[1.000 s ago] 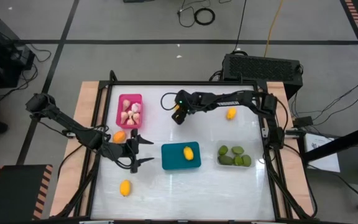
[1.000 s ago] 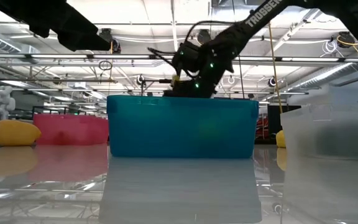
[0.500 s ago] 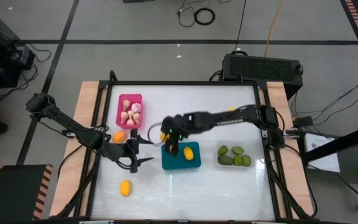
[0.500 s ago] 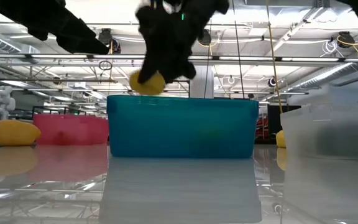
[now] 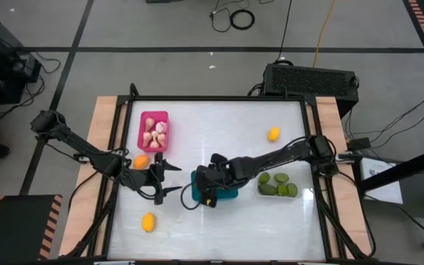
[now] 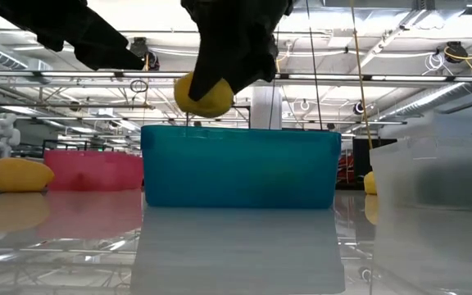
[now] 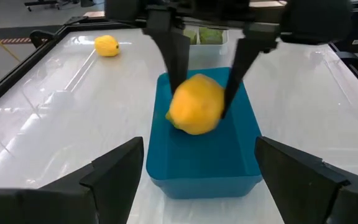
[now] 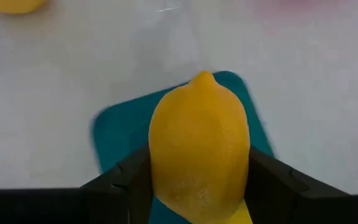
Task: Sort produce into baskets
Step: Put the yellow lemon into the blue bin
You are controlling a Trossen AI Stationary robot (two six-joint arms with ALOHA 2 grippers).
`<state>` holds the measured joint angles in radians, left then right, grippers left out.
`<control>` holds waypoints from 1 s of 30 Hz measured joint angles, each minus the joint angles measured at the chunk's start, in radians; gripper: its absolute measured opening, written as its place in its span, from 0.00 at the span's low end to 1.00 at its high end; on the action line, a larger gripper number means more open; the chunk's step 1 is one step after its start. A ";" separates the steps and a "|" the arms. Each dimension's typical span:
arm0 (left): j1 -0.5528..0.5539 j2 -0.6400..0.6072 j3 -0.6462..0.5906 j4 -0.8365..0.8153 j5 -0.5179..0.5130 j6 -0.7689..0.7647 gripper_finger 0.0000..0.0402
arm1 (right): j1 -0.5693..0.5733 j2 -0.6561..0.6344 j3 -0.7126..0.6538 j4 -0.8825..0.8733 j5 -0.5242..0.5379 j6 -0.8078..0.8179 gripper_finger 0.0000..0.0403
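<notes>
My right gripper [image 5: 210, 194] is shut on a yellow oval fruit [image 7: 196, 104] above the teal bin [image 5: 231, 193]. The fruit also shows in the low view [image 6: 205, 94], just above the bin's rim [image 6: 240, 131]. My left gripper [image 5: 169, 179] is open and empty, left of the teal bin, with its fingers facing it. The pink bin [image 5: 154, 131] holds beige bulbs. The clear bin [image 5: 277, 184] holds green fruits. Loose yellow-orange fruits lie on the table beside the left arm [image 5: 141, 161], near the front [image 5: 148, 221] and at the far right [image 5: 273, 134]. My right gripper pinches the yellow fruit by its two long sides [image 8: 157, 162] between its two fingers [image 7: 178, 56]. The fingers come from above and point down. The fruit hangs at their ends, lifted clear over the teal bin [image 7: 197, 168], its pointed end away from the wrist.
The three bins stand across the table's middle, pink at the far left, teal in the centre, clear at the right. My left arm reaches in from the left edge. Bare white tabletop [image 5: 219, 235] lies along the front.
My right gripper has gone from the table's far middle toward the near edge, carrying the yellow fruit clear of the table, and now stands over the teal bin. It has stayed shut on the fruit. My left arm has kept still.
</notes>
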<state>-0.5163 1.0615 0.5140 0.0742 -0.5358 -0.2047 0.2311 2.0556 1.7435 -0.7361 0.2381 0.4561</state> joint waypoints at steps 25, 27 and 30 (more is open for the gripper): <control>0.000 -0.002 0.004 -0.040 -0.028 -0.186 0.78 | 0.032 0.000 -0.003 -0.009 0.138 0.105 0.62; 0.011 -0.003 0.012 -0.110 -0.047 -0.261 0.78 | 0.073 0.000 -0.022 0.031 0.211 0.100 0.62; 0.052 -0.009 0.085 -0.374 -0.019 -0.373 0.78 | 0.131 0.003 -0.046 0.089 0.307 0.080 0.62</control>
<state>-0.4640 1.0523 0.5995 -0.2993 -0.5546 -0.5781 0.3622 2.0583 1.6975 -0.6471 0.5452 0.5362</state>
